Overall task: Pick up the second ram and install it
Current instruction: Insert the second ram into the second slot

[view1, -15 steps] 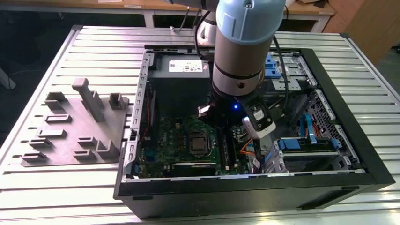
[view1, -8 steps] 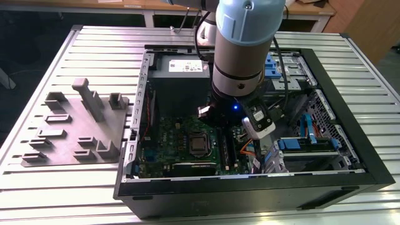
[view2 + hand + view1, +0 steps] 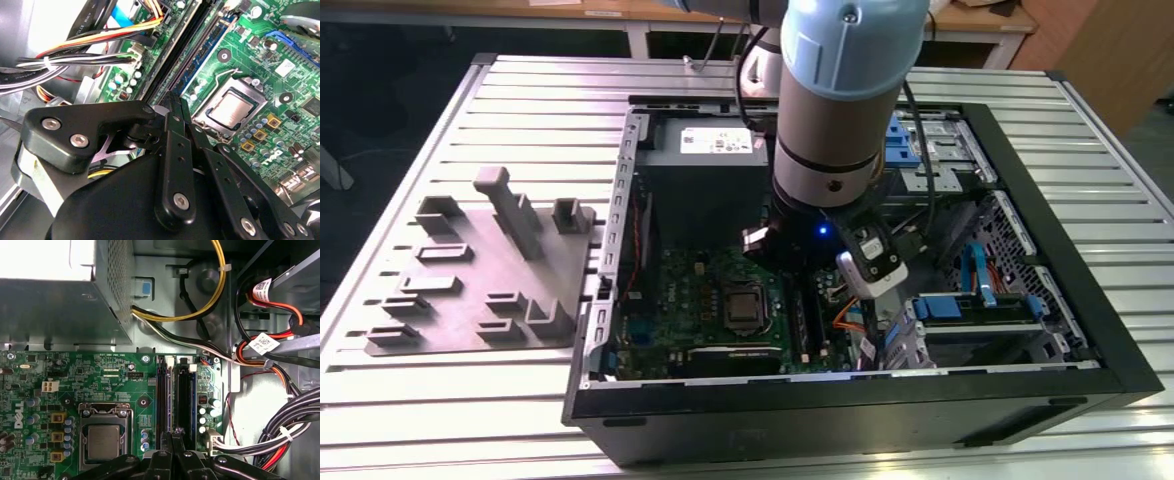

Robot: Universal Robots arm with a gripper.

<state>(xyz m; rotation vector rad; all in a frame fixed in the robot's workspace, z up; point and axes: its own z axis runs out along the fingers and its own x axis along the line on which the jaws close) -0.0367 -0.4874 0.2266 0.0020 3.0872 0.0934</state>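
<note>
My gripper (image 3: 173, 436) is down inside the open computer case (image 3: 1101, 330), right over the black memory slots (image 3: 184, 400) beside the processor socket (image 3: 102, 442). Its two fingers are pressed close together. A thin strip that I take for the second ram (image 3: 171, 400) runs edge-on from the fingertips along one slot; I cannot tell whether it is fully seated. In the second wrist view the gripper (image 3: 175, 100) meets the same long slots (image 3: 180, 55), with the socket (image 3: 232, 107) to one side. In the exterior view the arm (image 3: 834, 120) hides the fingers.
A grey fixture plate (image 3: 480, 290) with raised blocks lies on the table at the exterior view's left of the case. Bundled cables (image 3: 280, 440) crowd one side of the slots. The metal power supply box (image 3: 55, 305) and blue-tabbed drive bays (image 3: 974, 290) flank the motherboard.
</note>
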